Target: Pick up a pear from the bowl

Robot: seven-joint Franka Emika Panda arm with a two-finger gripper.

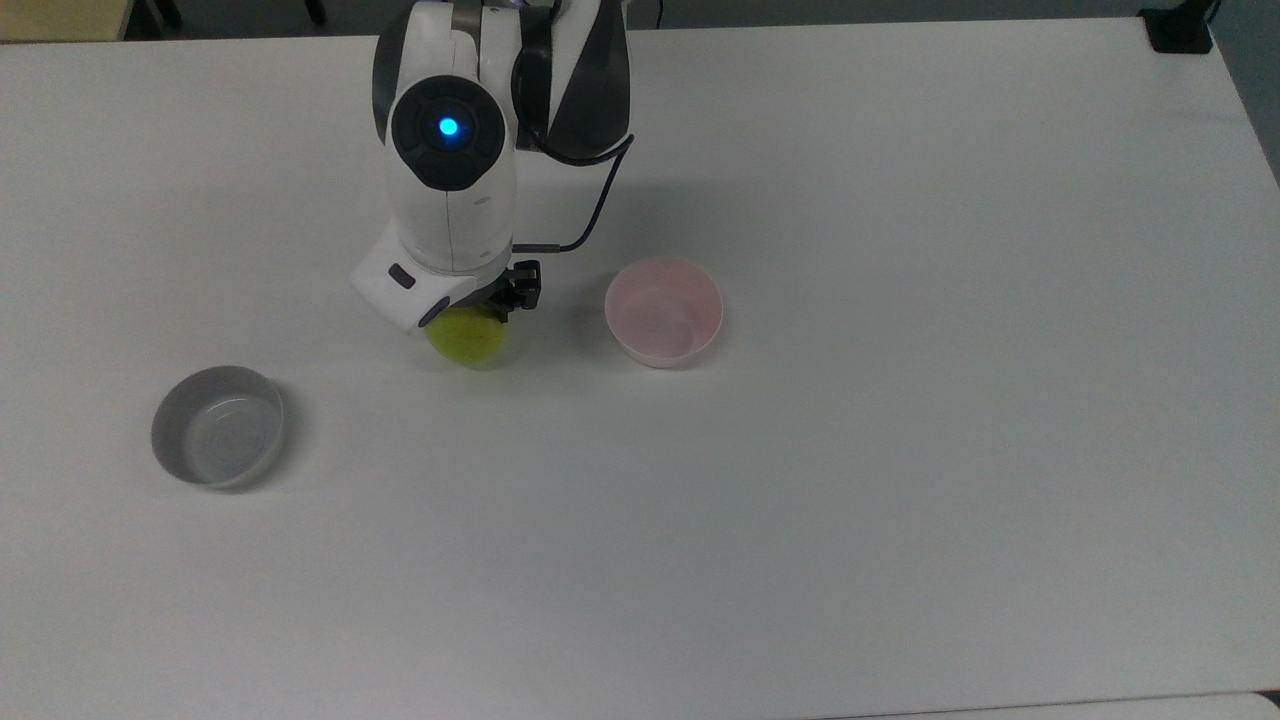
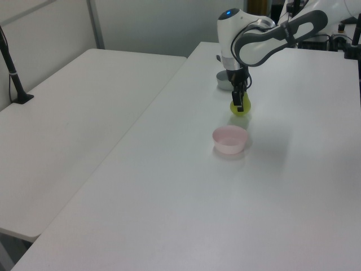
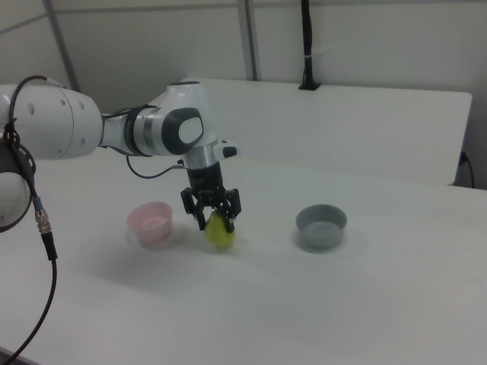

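Note:
A yellow-green pear (image 1: 466, 338) (image 2: 241, 107) (image 3: 221, 233) is low over the white table, at or just above its surface, with my gripper (image 1: 470, 315) (image 2: 238, 101) (image 3: 215, 217) shut on its top. The pale pink bowl (image 1: 663, 311) (image 2: 229, 139) (image 3: 150, 221) stands empty, to the pear's right in the top view and apart from it. In the right view the pear sits between the pink bowl and the grey one.
A grey bowl (image 1: 218, 426) (image 3: 322, 226) stands empty at the top view's left; in the left view the grey bowl (image 2: 224, 81) is partly behind the arm. A second white table (image 2: 67, 113) adjoins on the left view's left. A black cable (image 1: 595, 195) hangs off the wrist.

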